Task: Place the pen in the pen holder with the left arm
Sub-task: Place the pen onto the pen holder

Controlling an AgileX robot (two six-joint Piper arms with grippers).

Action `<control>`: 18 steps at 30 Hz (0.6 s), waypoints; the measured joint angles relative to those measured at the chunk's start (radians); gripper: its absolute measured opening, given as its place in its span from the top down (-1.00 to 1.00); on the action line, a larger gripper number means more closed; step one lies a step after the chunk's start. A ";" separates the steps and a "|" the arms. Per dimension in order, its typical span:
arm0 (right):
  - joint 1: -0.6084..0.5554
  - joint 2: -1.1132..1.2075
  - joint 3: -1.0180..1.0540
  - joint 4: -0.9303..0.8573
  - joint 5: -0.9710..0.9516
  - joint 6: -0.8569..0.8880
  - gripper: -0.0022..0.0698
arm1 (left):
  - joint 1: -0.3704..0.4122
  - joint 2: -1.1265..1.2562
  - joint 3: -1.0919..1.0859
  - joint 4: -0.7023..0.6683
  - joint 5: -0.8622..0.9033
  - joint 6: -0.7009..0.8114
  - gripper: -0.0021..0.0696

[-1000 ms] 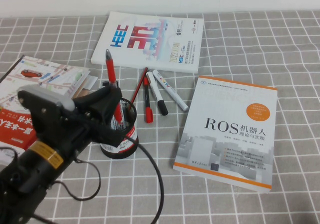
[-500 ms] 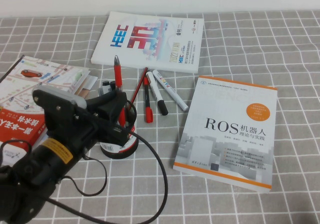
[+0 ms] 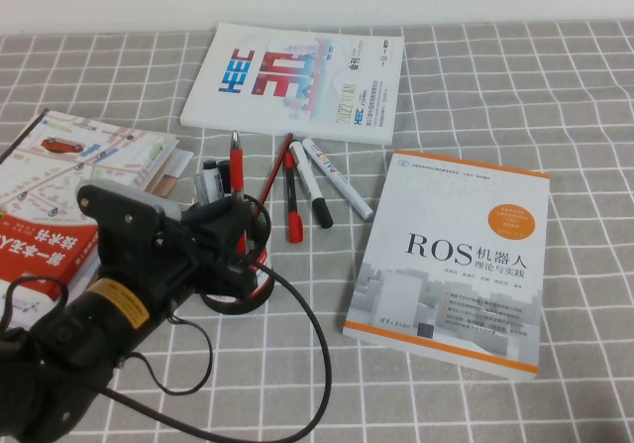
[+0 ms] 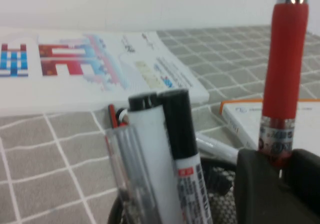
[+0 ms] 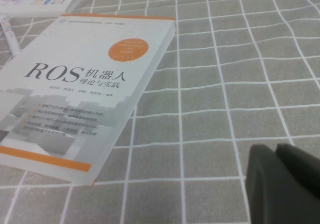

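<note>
The red pen (image 3: 236,166) stands almost upright, its lower end down inside the black mesh pen holder (image 3: 260,282). My left gripper (image 3: 238,227) hovers right over the holder and hides most of it, shut on the pen's lower barrel. In the left wrist view the pen (image 4: 285,68) rises from between the two black fingers (image 4: 260,184) of the left gripper (image 4: 281,164), with the holder's mesh (image 4: 217,194) below. My right gripper (image 5: 277,151) hangs shut over bare tablecloth, out of the high view.
A white marker (image 4: 150,149) and a black one (image 4: 180,129) stand in the holder. Loose markers (image 3: 309,180) lie just beyond it. The ROS book (image 3: 456,255) lies right, a white HEC book (image 3: 297,76) behind, stacked books (image 3: 69,175) left.
My left gripper has come down and slightly right over the holder, and the pen has sunk with it, with about as much of its barrel showing above the fingers as before.
</note>
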 joint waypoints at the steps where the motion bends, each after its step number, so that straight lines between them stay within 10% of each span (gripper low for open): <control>1: 0.000 0.000 0.000 0.000 0.000 0.000 0.98 | 0.000 0.000 0.000 0.000 0.007 0.000 0.63; 11: 0.000 0.000 0.000 0.000 0.000 0.000 0.98 | 0.000 -0.031 0.000 0.000 0.022 -0.055 0.08; 18: 0.000 0.000 0.000 0.000 0.000 0.000 0.98 | 0.000 -0.264 0.000 0.046 0.208 -0.134 0.46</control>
